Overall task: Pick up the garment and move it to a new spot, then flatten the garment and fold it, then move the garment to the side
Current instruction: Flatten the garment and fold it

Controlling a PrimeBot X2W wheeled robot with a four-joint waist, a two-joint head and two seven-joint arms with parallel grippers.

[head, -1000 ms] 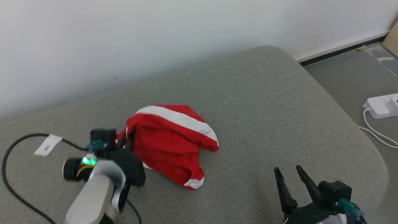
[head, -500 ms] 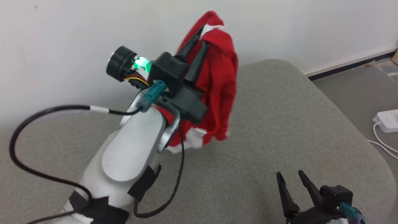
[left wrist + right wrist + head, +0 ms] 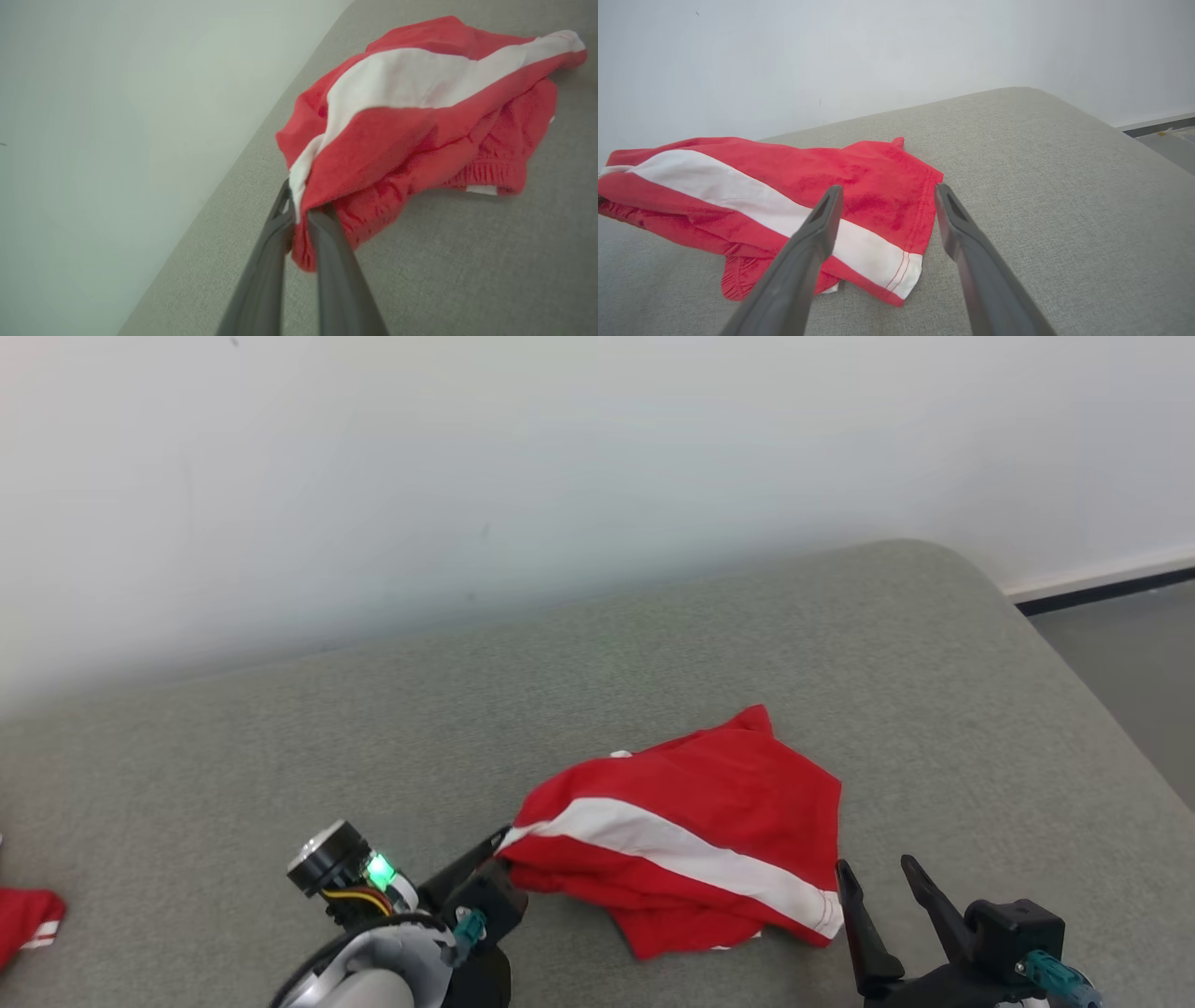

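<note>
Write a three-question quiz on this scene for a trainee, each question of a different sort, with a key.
1. True or false: the left gripper is shut on an edge of the red garment.
2. Choose one: the right gripper is (A) open and empty, (B) shut on the garment, (C) shut on a cable.
3. Fill in: the broad stripe across the garment is ____.

Key: 1 true; 2 A; 3 white.
</note>
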